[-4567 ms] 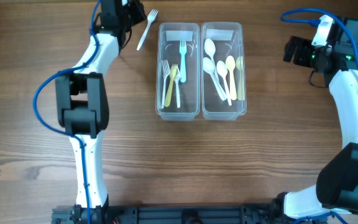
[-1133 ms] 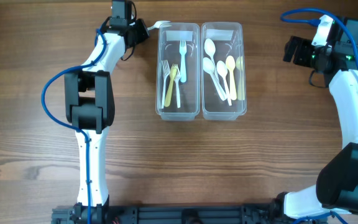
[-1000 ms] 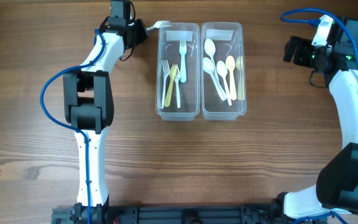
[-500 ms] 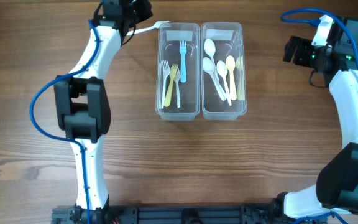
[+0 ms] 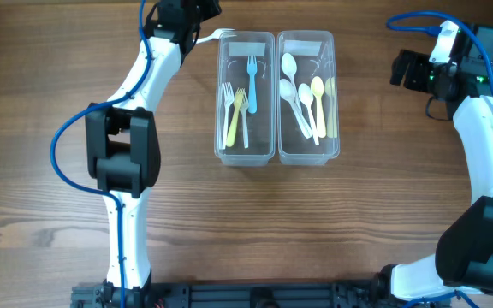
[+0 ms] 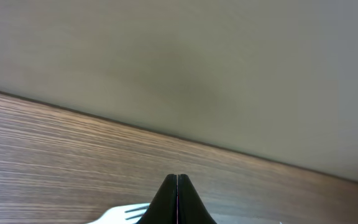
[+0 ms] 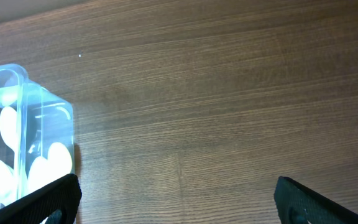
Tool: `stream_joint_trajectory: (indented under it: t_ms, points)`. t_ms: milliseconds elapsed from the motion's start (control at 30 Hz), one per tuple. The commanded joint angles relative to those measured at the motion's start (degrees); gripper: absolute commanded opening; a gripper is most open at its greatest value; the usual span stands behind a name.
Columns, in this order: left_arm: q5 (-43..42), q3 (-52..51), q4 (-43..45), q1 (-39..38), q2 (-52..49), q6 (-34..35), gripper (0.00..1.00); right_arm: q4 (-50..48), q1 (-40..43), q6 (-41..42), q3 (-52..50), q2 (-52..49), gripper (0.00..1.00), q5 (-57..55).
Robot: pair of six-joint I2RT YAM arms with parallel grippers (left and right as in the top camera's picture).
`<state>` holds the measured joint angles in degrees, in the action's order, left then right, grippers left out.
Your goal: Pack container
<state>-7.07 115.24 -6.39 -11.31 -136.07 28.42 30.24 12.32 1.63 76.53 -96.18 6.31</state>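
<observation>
The wooden surface carried everything, with an arm at each side. The container lay at the far middle of the surface, its two clear tubs side by side. The left tub held a blue fork, a yellow fork and two pale ones. The right tub held white spoons and a yellow spoon.

The left end effector hung just beside the left tub's far left corner. Its fingers were pressed together near a white fork, whose head reached to that corner's rim. In the left wrist view the tines showed just below and left of the closed fingertips.

The right end effector stood well apart to the right of the container, its jaws spread wide and holding nothing. In its wrist view the right tub's corner sat at the left edge.
</observation>
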Motion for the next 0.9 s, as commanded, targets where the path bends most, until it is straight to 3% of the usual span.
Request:
stream_joint_trajectory:
  t_ms: [0, 867]
  points:
    - [1.6, -0.1, 0.3, 1.1, -2.4, 1.2, 0.04, -0.2, -0.2, -0.5, 0.8, 0.8, 1.0, -0.4]
    - [-0.2, -0.1, 2.8, 1.5, -14.7, -0.8, 0.04, -0.2, -0.2, -0.5, 0.8, 0.8, 1.0, -0.4]
